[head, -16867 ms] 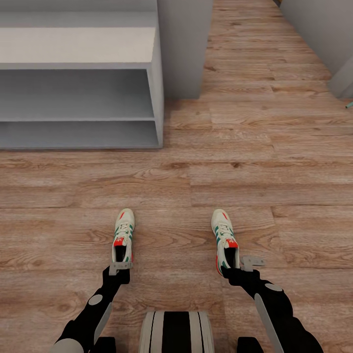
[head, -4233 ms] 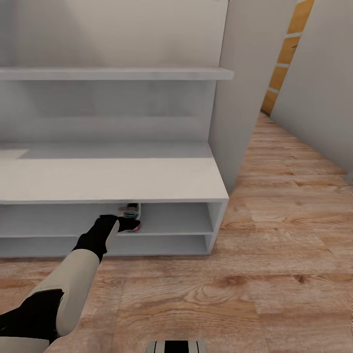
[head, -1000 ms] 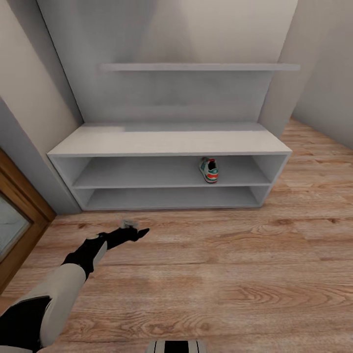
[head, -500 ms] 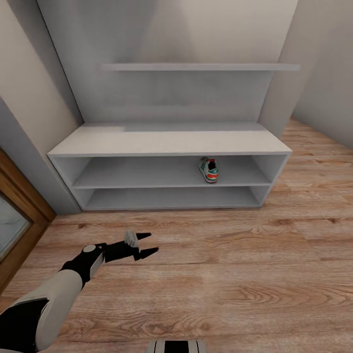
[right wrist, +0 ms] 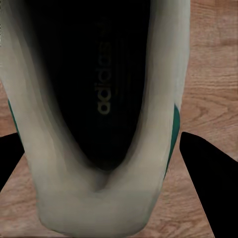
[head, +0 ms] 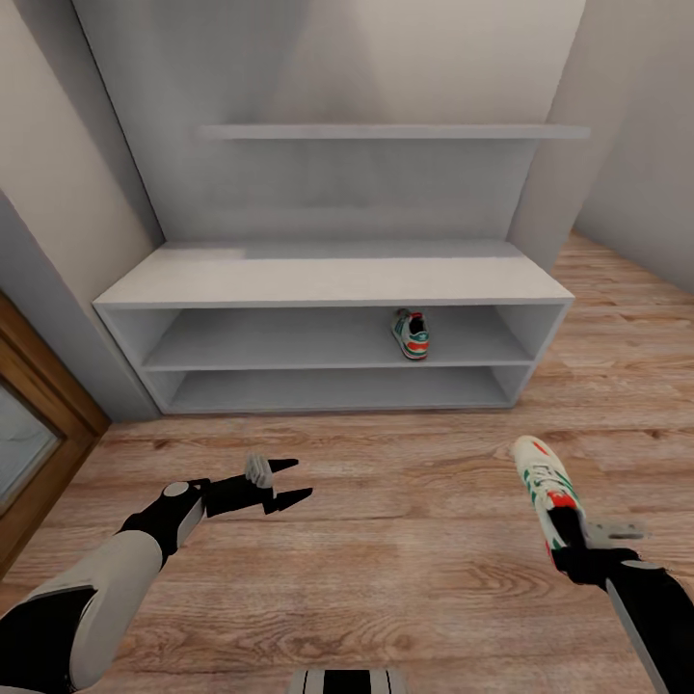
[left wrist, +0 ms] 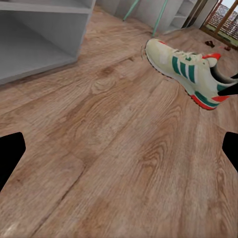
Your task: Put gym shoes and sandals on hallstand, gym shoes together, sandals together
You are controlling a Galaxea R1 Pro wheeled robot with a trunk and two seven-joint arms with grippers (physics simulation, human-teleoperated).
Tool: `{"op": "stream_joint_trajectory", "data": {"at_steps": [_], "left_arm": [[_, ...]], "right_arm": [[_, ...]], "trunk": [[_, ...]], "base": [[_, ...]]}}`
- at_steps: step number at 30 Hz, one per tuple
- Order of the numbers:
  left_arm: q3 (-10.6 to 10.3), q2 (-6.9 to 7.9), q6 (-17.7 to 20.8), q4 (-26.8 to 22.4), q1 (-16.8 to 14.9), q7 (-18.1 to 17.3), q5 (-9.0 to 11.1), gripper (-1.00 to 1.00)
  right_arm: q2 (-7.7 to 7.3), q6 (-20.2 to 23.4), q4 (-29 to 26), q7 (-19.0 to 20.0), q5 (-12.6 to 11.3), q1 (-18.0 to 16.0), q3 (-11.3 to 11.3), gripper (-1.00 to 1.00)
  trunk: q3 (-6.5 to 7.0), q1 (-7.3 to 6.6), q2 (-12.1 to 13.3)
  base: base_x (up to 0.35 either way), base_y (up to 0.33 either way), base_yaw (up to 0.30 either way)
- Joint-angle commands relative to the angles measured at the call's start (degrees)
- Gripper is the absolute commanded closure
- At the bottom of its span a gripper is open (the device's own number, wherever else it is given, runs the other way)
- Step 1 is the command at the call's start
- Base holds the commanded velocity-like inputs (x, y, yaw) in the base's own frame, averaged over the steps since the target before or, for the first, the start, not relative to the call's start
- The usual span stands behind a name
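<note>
Left claw: the black two-fingered left gripper hangs over the light brown wood-plank floor with its fingers spread apart and nothing between them; in the left wrist view its dark fingertips sit at the two edges, with bare planks between.
Right claw: the black right gripper is closed on the heel of a cream-white lace-up sneaker with green side stripes and a red-orange tongue, toe pointing away from the robot toward the rack.
Held sneaker: seen from the right wrist camera, the sneaker's dark opening and cream heel collar sit directly between the fingers (a brand name is printed on the insole); from the left wrist view the same shoe lies ahead of the open left claw and off to one side, well apart from it.
Second sneaker: a matching cream, green and red-orange sneaker stands on the middle shelf of the rack, heel outward, well ahead of both claws.
Rack: the pale grey-white hallstand with a long low two-tier bench, tall back panel and upper ledge stands against the wall beyond both claws.
Surroundings: a brown wooden door frame is beside the left arm.
</note>
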Motion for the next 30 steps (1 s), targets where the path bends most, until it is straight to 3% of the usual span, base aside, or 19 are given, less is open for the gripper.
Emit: {"op": "stream_joint_trajectory", "data": {"at_steps": [1, 6, 8, 12, 16, 17, 21, 28, 30], "left_arm": [[0.5, -0.04, -0.38, -0.01, -0.03, -0.2, -0.59, -1.0], [0.52, -0.05, -0.38, -0.01, -0.03, -0.23, -0.59, -1.0], [0.51, -0.05, -0.38, -0.01, -0.03, -0.23, -0.59, -1.0], [0.45, -0.53, -0.38, -0.01, -0.03, -0.1, -0.51, -1.0], [0.48, -0.71, -0.38, -0.01, -0.03, -0.07, -0.5, -1.0], [0.45, -0.74, -0.38, -0.01, -0.03, -0.06, -0.5, -1.0], [0.48, -0.75, -0.38, -0.01, -0.03, -0.12, -0.5, -1.0], [0.46, -0.77, -0.38, 0.04, -0.03, -0.14, -0.5, -1.0], [0.45, -0.82, -0.38, 0.06, -0.03, -0.15, -0.5, -1.0]], "right_arm": [[0.0, 0.35, 0.36, -0.03, 0.36, -0.23, 0.86, 1.0], [0.09, 0.51, 2.51, 0.0, 0.41, -5.09, 2.31, 1.0], [1.0, 0.53, 4.51, 0.0, 0.45, -8.73, 2.6, 1.0], [6.21, 0.57, 6.01, 0.05, 0.5, -12.29, 2.69, 1.0], [10.58, 0.69, 8.09, 0.45, 0.32, -13.83, 2.71, 1.0], [12.33, 0.69, 9.5, 0.55, 0.07, -14.09, 2.72, 1.0], [13.5, 0.57, 10.44, 0.51, -0.06, -14.21, 2.72, 1.0], [13.7, -0.01, 12.11, 0.04, 0.32, -14.2, 2.71, 1.0], [13.72, -2.65, 13.56, -0.15, 0.41, -14.2, 2.71, 1.0]], "trunk": [[-0.04, -0.01, -0.02], [-0.04, -0.01, -0.02], [-0.04, -0.01, -0.02], [-0.04, -0.01, -0.02], [-0.04, -0.01, -0.02], [-0.04, -0.01, -0.02], [-0.04, -0.01, -0.02], [-0.04, -0.01, -0.02], [-0.04, -0.01, -0.02]], "base": [[0.0, 0.0, 0.0], [0.0, 0.0, 0.0], [0.072, 0.0, 0.0], [0.18, -0.101, 0.0], [0.222, -0.157, 0.0], [0.09, -0.063, 0.0], [0.041, -0.029, 0.0], [0.006, -0.004, 0.0], [0.001, 0.0, 0.0]]}}
